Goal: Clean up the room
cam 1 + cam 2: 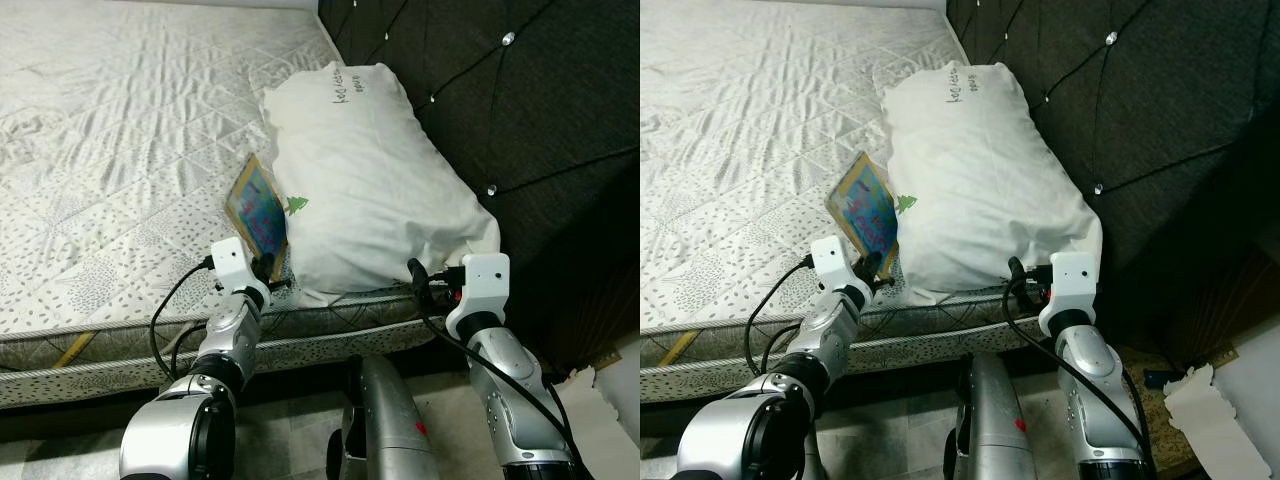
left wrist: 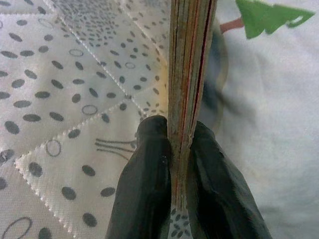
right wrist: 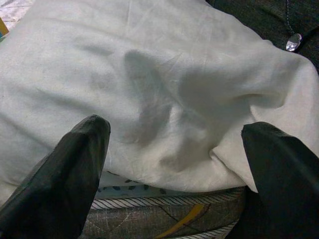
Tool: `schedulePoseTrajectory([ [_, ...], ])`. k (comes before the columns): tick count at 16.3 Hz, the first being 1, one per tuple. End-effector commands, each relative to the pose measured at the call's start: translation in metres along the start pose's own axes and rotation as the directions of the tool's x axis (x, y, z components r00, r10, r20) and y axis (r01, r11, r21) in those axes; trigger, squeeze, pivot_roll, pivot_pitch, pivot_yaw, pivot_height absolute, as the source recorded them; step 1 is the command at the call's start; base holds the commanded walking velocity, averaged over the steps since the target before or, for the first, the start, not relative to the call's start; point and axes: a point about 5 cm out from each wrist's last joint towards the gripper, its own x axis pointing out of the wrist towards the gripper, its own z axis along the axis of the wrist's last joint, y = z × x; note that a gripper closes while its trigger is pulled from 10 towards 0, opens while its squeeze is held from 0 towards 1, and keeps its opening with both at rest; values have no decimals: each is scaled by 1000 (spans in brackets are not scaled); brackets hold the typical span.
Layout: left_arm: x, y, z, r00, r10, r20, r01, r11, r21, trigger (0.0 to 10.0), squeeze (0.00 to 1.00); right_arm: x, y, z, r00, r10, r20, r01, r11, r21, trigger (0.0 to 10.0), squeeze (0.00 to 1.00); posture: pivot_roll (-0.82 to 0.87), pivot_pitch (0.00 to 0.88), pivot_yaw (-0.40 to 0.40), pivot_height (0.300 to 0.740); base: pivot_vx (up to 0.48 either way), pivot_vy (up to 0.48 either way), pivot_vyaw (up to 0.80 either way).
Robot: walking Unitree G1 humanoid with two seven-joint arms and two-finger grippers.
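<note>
A thin, colourful book [image 1: 256,212] is being gripped on edge by the left claw [image 2: 178,149], its two black fingers [image 2: 144,184] pressed against either face near the book's lower corner. The book is being held tilted upright at the near edge of the bed [image 1: 120,150], leaning against the side of a white pillow [image 1: 370,180]; a grip on the edge seems chosen because a flat book offers little else for the fingers to catch. The pillow is lying along the dark tufted headboard [image 1: 520,120], with handwriting near its far end and a small green tree mark on the side facing the book.

The right claw [image 3: 174,164] is being held with its fingers spread wide and empty, aimed at the pillow's near corner, just short of it. It is judged that the pillow is about to be steadied or straightened while the book is being lifted clear. Crumpled paper [image 1: 1210,410] is lying on the floor by the robot's right side.
</note>
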Motion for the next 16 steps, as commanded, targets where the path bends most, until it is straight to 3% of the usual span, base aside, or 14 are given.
schedulePoseTrajectory([
  [1, -2, -8, -15, 997, -9, -78, 13, 999, 43, 10000, 0, 0, -3, 3, 1000, -17, 12, 17, 1000, -7, 10000, 0, -117, 81, -107, 517, 0, 0, 0],
  [2, -2, -7, -14, 998, 3, -65, 1, 998, 67, 10000, 0, 0, -3, 3, 1000, -16, 14, 16, 1000, -7, 10000, 0, -117, 80, -106, 517, 0, 0, 0],
  [6, 1, -12, -8, 999, 29, -35, -28, 1000, 12, 10000, 0, 2, -1, 4, 999, -9, 31, 9, 1000, -10, 10000, 0, -121, 71, -101, 517, 0, 0, 0],
  [9, 1, -8, 2, 994, 103, 46, -109, 982, 153, 10000, 0, 2, -2, 6, 999, -12, 43, 12, 1000, -11, 10000, 0, -121, 68, -94, 517, 0, 0, 0],
  [13, 3, -4, 9, 985, 150, 81, -164, 966, 198, 10000, 0, 3, -1, 6, 999, -13, 48, 13, 1000, -10, 10000, 0, -121, 69, -93, 517, 0, 0, 0],
  [14, 2, -4, 6, 983, 169, 69, -179, 968, 177, 10000, 0, 3, -1, 6, 999, -12, 51, 13, 1000, -11, 10000, 0, -122, 69, -93, 517, 0, 0, 0],
  [15, 2, -6, 2, 991, 132, 38, -133, 991, 31, 10000, 0, 3, -1, 7, 998, -10, 54, 11, 1000, -14, 10000, 0, -125, 68, -91, 517, 0, 0, 0],
  [16, 2, -6, 2, 991, 129, 39, -129, 992, -10, 10000, 0, 3, 0, 7, 998, -7, 58, 9, 1000, -18, 10000, 0, -126, 69, -91, 517, 0, 0, 0],
])
